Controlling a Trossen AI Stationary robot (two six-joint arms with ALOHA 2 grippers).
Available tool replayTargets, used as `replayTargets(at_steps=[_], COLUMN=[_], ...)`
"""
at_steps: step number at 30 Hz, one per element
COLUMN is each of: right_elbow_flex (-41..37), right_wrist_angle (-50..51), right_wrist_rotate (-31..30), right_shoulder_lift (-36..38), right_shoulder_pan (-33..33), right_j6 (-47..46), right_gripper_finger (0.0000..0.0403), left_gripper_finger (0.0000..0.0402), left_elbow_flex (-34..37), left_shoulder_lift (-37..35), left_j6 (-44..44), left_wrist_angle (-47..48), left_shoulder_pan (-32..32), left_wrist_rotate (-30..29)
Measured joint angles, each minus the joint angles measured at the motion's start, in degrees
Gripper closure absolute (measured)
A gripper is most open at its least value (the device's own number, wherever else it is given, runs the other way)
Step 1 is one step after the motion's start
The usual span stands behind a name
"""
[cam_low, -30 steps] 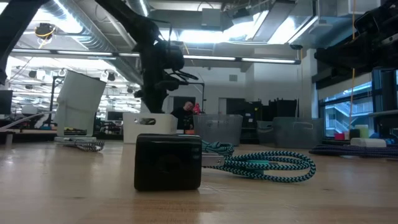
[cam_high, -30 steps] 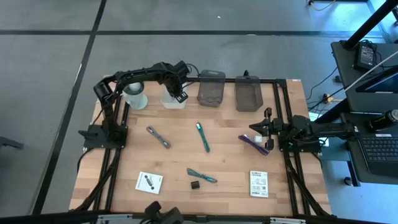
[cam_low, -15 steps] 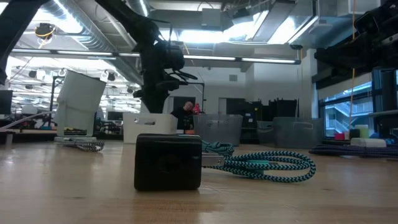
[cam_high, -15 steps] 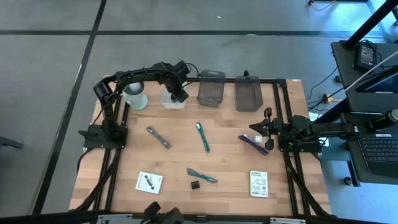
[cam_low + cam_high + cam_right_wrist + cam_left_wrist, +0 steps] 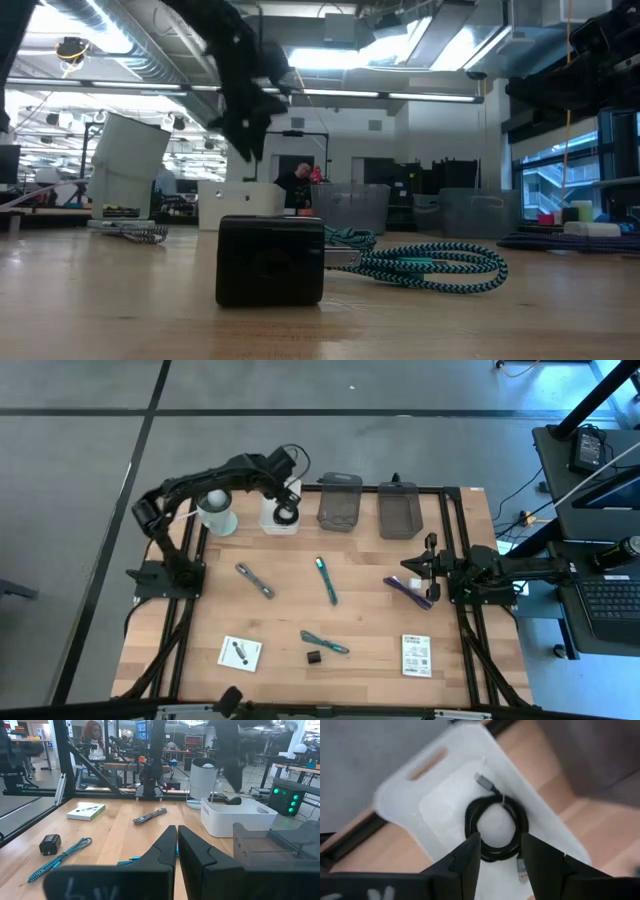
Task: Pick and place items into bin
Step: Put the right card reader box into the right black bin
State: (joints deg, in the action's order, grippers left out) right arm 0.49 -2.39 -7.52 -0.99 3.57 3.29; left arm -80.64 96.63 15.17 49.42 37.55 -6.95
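The black coiled cable (image 5: 496, 827) lies flat on the floor of the white bin (image 5: 400, 795) at the table's far edge, also seen as the cable (image 5: 286, 515) from above. My left gripper (image 5: 500, 855) hovers open above it, touching nothing; in the low view the gripper (image 5: 245, 130) hangs well above the bin. On the table lie the teal bundled cable, grey bundled cable (image 5: 254, 580), purple strip (image 5: 408, 588), teal tie (image 5: 325, 643), tiny black block (image 5: 314, 657) and two white cards (image 5: 240, 653), (image 5: 416, 655). My right gripper (image 5: 405, 567) waits shut at the right.
Two grey bins (image 5: 340, 502), (image 5: 398, 510) stand beside the white bin (image 5: 268, 520) along the far edge, and a white cylinder (image 5: 217, 510) stands to its left. In the low view the black block (image 5: 270, 260) and the teal tie (image 5: 430, 265) lie closest to the camera.
My left gripper has opened and let go of the black coiled cable, which now lies in the white bin. The gripper has then risen up and drawn back a little toward the table's far edge.
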Motion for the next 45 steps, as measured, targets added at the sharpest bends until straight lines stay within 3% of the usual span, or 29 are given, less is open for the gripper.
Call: replayTargets(at_steps=[9,15,19,29,45], right_elbow_flex=[0.0,0.0,0.0,0.0,0.0], right_wrist_angle=[0.0,0.0,0.0,0.0,-1.4], right_wrist_rotate=[0.0,0.0,0.0,0.0,0.0], right_shoulder_lift=[0.0,0.0,0.0,0.0,0.0], right_shoulder_pan=[0.0,0.0,0.0,0.0,0.0], right_j6=[0.0,0.0,0.0,-1.7,-11.1], right_gripper_finger=[0.0382,0.0382,0.0382,0.0382,0.0382], left_gripper_finger=[0.0270,0.0279,0.0283,0.0282,0.0295], left_elbow_flex=[0.0,0.0,0.0,0.0,0.0], left_shoulder_lift=[-14.9,-19.6,-19.7,-16.6,-8.6], left_j6=[8.0,10.9,13.1,18.3,20.7], left_wrist_angle=[-0.1,-0.1,-0.1,-0.1,-2.5], left_shoulder_pan=[-6.2,-16.8,-23.6,-36.0,-42.0], left_wrist_rotate=[-0.7,-9.0,-13.9,-18.5,-20.4])
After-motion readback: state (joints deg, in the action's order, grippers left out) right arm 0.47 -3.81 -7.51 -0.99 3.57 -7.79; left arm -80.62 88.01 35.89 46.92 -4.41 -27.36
